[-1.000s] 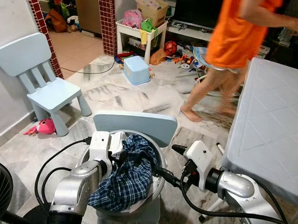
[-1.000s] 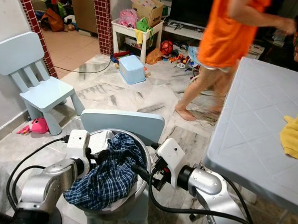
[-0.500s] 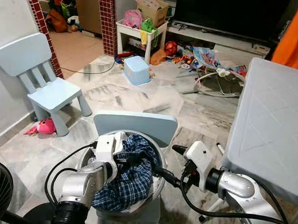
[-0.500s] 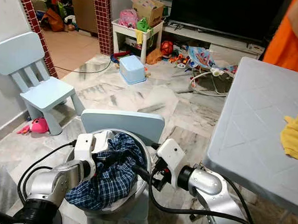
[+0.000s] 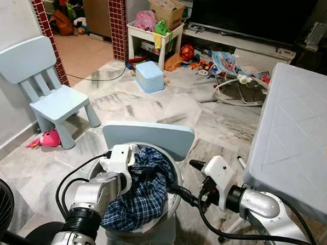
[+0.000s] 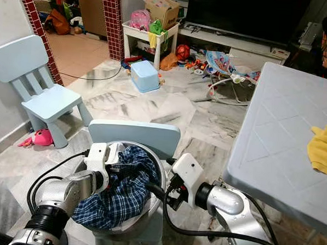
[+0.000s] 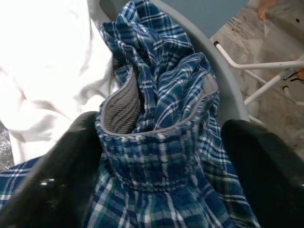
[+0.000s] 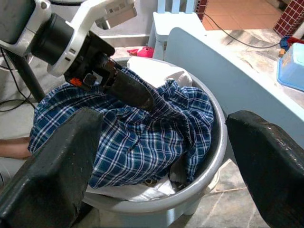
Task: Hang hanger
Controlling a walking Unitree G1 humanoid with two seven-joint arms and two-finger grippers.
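A round grey plastic laundry tub [image 5: 173,195] sits on a small pale-blue child's chair [image 5: 148,137] directly before the robot, heaped with a blue-and-white plaid garment with a ribbed grey waistband [image 7: 161,142] lying over a white cloth [image 7: 47,71]. The left gripper [image 7: 159,156] is pushed down into the pile, its two black fingers [image 7: 61,175] spread wide on either side of a bunched fold of the plaid fabric; they straddle the cloth rather than pinch it, so it reads as open, probably positioned to gather a fold. The right gripper [image 8: 161,156] hangs just beside the tub's rim on the robot's right, its fingers also spread apart and empty, aimed across the tub as if ready to help once the garment is lifted. No hanger can be made out anywhere in these views; it may be buried under the clothes or elsewhere, which I cannot tell. To the right stands a grey plastic table [image 6: 278,134] with a yellow cloth [image 6: 324,148] on it, a second pale-blue chair [image 5: 44,91] stands by the wall, and toys litter the marble floor [image 5: 170,106] beyond.
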